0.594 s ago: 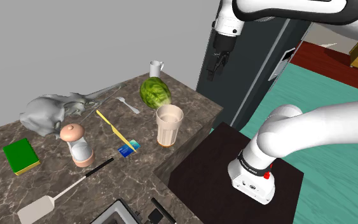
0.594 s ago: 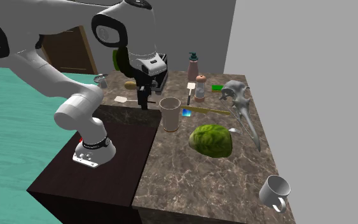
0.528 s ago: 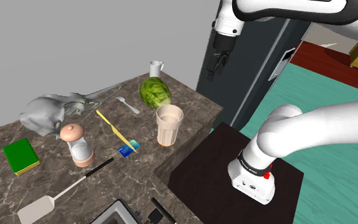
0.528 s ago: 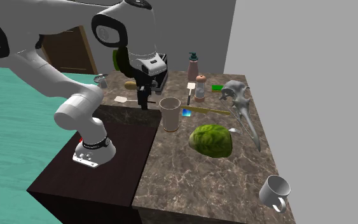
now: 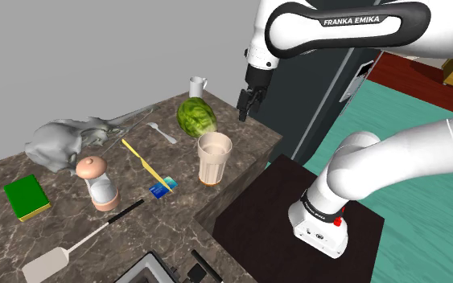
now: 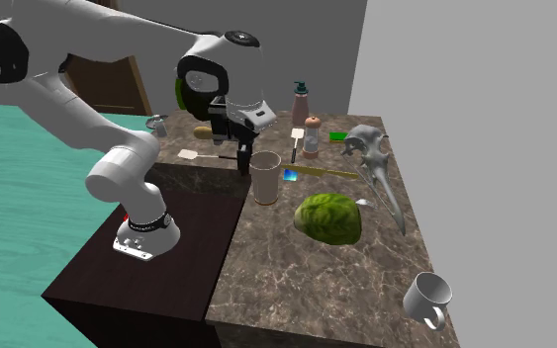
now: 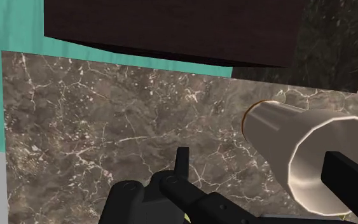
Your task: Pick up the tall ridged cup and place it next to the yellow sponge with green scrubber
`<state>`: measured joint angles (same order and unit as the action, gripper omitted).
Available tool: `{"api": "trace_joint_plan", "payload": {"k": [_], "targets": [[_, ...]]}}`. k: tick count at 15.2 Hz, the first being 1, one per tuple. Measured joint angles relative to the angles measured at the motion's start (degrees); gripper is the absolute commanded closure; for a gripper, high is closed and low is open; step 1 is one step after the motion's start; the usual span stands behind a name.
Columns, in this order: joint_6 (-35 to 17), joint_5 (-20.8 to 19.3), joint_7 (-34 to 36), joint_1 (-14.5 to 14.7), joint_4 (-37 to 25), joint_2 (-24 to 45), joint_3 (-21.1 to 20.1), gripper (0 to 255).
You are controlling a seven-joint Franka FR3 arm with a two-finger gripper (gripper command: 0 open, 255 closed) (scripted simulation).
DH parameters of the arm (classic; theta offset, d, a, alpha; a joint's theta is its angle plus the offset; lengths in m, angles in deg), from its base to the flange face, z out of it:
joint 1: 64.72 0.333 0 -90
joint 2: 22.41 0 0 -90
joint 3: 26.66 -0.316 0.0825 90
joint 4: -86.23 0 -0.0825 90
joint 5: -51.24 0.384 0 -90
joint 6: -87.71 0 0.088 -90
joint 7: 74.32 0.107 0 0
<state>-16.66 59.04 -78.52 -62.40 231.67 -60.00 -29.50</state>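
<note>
Claw (image 5: 245, 111) open, fingers (image 7: 349, 184) standing apart with nothing clasped. It hangs above the counter's edge. The tall ridged cup (image 5: 214, 158) stands upright below it; in the second exterior view the claw (image 6: 243, 160) sits just beside the cup (image 6: 264, 178) at rim height, on that view's left, with no contact. In the wrist view the cup (image 7: 304, 153) lies off to one side, partly behind one finger, not between the two. Cup: pale tan, tall, faint vertical ridges, open mouth, darker orange ring at the base. Yellow sponge with green top (image 5: 26, 197) lies well apart from the claw, at the counter's far end. A green lettuce head (image 5: 195, 116) is near the claw, beyond the cup. Counter (image 5: 72, 233) is dark brown veined marble. Teal floor (image 5: 409, 120), dark stand (image 5: 257, 209), plain grey wall (image 5: 96, 48).
</note>
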Motion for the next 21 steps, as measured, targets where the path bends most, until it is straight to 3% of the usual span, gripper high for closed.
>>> {"api": "trace_joint_plan", "payload": {"k": [9, 15, 21], "targets": [[-14.27, 5.25, 4.74, 3.80, 2.81, 9.91, -5.96, 0], [-19.59, 6.10, 4.61, 4.26, 5.49, 12.45, -6.76, 0], [-20.40, 6.19, 4.50, 4.29, 5.93, 12.79, -6.81, 0]]}}
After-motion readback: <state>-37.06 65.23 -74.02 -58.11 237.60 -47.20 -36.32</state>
